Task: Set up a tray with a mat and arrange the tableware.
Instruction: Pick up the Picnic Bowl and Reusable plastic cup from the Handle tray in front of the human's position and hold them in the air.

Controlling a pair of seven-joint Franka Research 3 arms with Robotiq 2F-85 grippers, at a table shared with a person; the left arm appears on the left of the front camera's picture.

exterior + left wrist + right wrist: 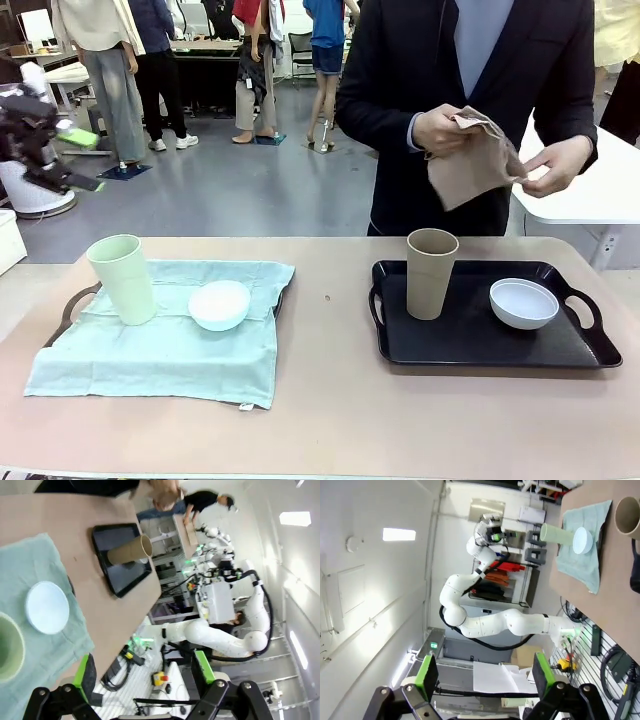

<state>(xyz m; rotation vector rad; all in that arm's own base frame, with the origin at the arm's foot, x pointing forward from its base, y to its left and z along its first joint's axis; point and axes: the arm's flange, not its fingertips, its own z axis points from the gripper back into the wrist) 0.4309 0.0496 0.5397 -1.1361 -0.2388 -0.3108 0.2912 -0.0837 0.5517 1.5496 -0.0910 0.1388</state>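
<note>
the brown-tan cup (431,272) stands upright beside the white bowl (523,303) on the bare black tray (470,345), right half of the table (330,410); the right gripper (485,672), wide and empty, is probably nearer than the equally wide left gripper (144,670); the person's hands hold the tan mat (470,165) beyond.

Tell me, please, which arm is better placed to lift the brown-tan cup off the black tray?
Probably the right: the brown-tan tapered cup stands on the black plastic tray on its side; the left arm hangs far left.
</note>
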